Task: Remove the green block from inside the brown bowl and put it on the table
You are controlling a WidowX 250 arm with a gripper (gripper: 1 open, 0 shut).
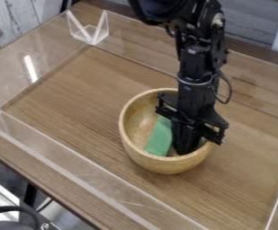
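The brown bowl sits on the table, right of centre. Inside it the green block lies tilted, resting on the bowl itself. My gripper reaches straight down into the bowl's right half. Its black fingers are shut beside the block's right edge. The fingertips and that end of the block are hidden behind the gripper body and the bowl's near wall.
Low clear acrylic walls border the tabletop on all sides. A small clear angled stand sits at the back left corner. Bare wood-grain surface lies to the left of and behind the bowl.
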